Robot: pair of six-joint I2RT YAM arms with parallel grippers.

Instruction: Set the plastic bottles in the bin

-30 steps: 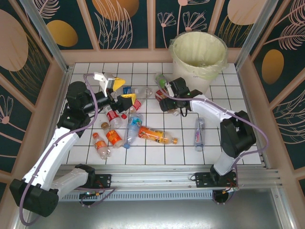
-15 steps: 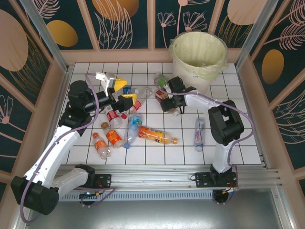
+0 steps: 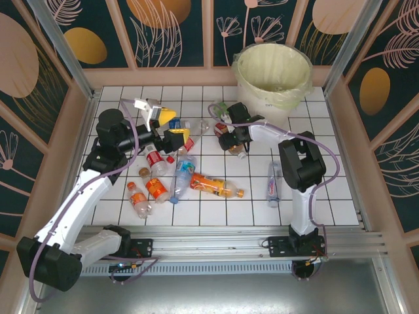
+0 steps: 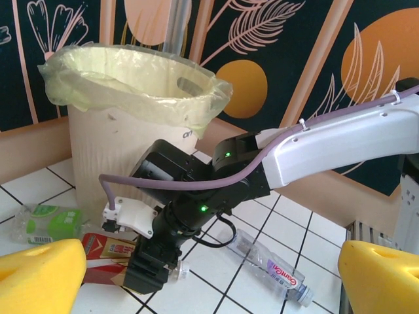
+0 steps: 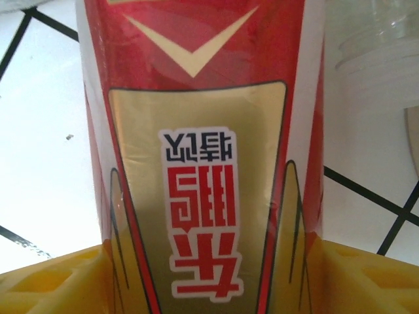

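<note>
Now: red bottle between my right fingers

In the overhead view my right gripper [image 3: 228, 133] is down on the tiles near the middle of the table, over a red-labelled bottle [image 5: 196, 131]. My right wrist camera has that bottle running straight up the frame from 6 to 12 o'clock, with a yellow finger [image 5: 52, 275] against each side of it at the bottom. I cannot tell whether the fingers are pressing it or only touching it.

A green-labelled bottle [image 4: 46, 222] lies just beyond the red one, toward 11 o'clock. The bin [image 3: 270, 103] stands at about 1 o'clock from this gripper, near the table's far edge, and its yellow liner is folded over the rim.

My left gripper [image 3: 172, 126] sits at 9 o'clock from the right one with its fingers spread wide and nothing between them. Several other plastic bottles [image 3: 180, 173] lie scattered on the tiles at about 7 o'clock. One more bottle [image 3: 273, 183] lies alone toward 4 o'clock.
</note>
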